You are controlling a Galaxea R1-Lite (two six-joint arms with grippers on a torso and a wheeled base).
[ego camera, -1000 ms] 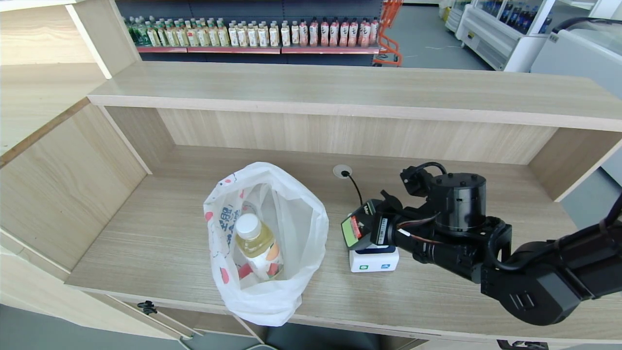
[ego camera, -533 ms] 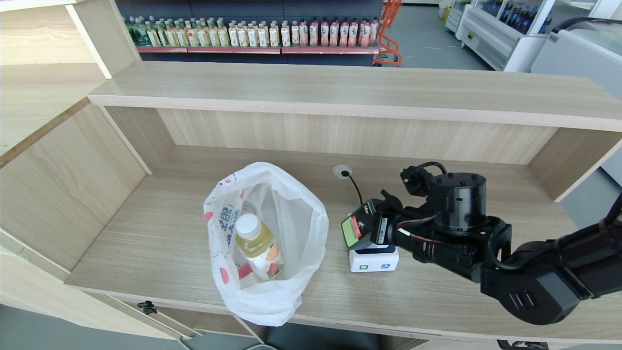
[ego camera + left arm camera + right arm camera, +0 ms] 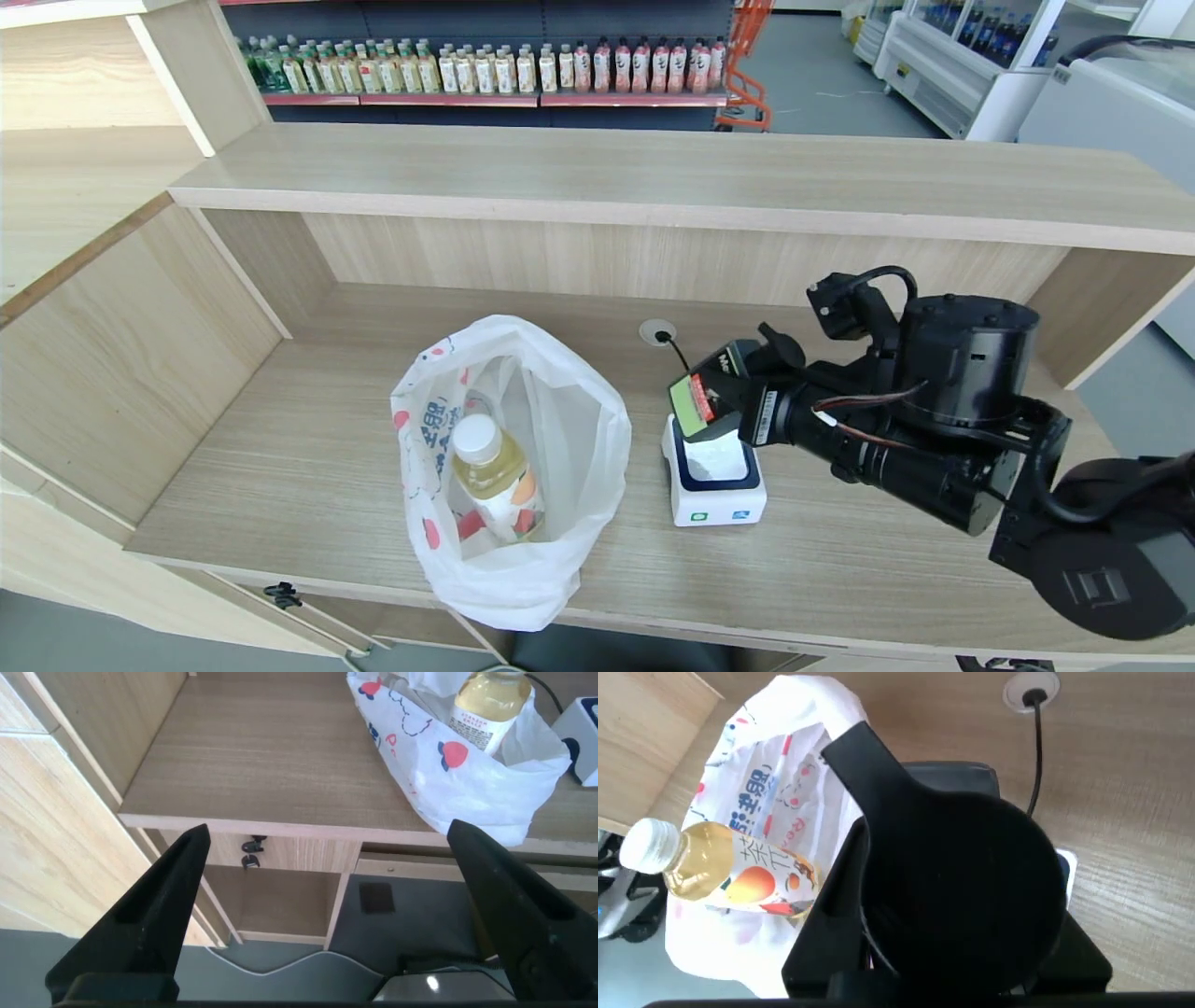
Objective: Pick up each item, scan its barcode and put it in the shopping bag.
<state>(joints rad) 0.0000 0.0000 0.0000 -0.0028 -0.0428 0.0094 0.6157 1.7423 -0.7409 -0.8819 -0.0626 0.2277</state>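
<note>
My right gripper [image 3: 724,397] is shut on a small black can with a green and red end [image 3: 698,404]; it hangs just above the white barcode scanner [image 3: 713,471] on the counter. In the right wrist view the can [image 3: 957,896] hides most of the scanner beneath it. The white shopping bag [image 3: 509,462] stands open to the scanner's left, with a yellow drink bottle [image 3: 493,471] upright inside it. The bottle [image 3: 719,863] and bag [image 3: 799,775] show beside the can. My left gripper [image 3: 327,915] is open, below the counter's front edge, with the bag [image 3: 467,761] beyond it.
The scanner's black cable [image 3: 679,353] runs to a round port [image 3: 658,329] in the counter. Wooden walls enclose the counter at the left, back and right. Shelves of bottles [image 3: 485,65] and freezers [image 3: 1027,65] stand far behind.
My right gripper has lifted the can up and slightly back, uncovering the scanner's top. The head camera has shifted a little. Bag and bottle have stayed put.
</note>
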